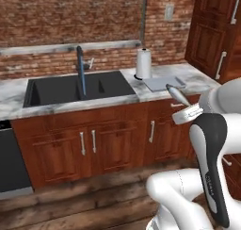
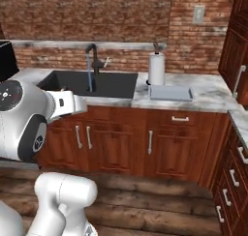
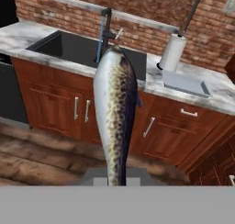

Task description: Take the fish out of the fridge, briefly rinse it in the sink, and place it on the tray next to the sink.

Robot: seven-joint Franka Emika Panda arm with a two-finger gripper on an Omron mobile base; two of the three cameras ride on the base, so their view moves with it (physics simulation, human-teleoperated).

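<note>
Carrying the fish [image 3: 114,113] toward the sink [image 1: 70,90] is the step in hand: the fridge part looks done, the rinse not yet begun. Taking the sink as the landmark and reading leftward to rightward, a dark appliance front [image 1: 12,158] sits left of it under the counter [image 1: 14,99]. The black double basin itself lies in the marble, with water running from the tall faucet [image 1: 81,73]. Just right of the sink stands a white paper-towel roll [image 1: 143,63], and just beyond that lies the pale tray [image 1: 164,83], bare. Further right again, and well out from the sink over the wooden floor, the claw [image 1: 181,104] is clamped on the fish, which sticks up and away from it, tail end between the fingers.

Next, I judge, the arm has to swing left and forward so that the fish comes under the stream above the basin, clearing the counter edge and the faucet neck.
</note>
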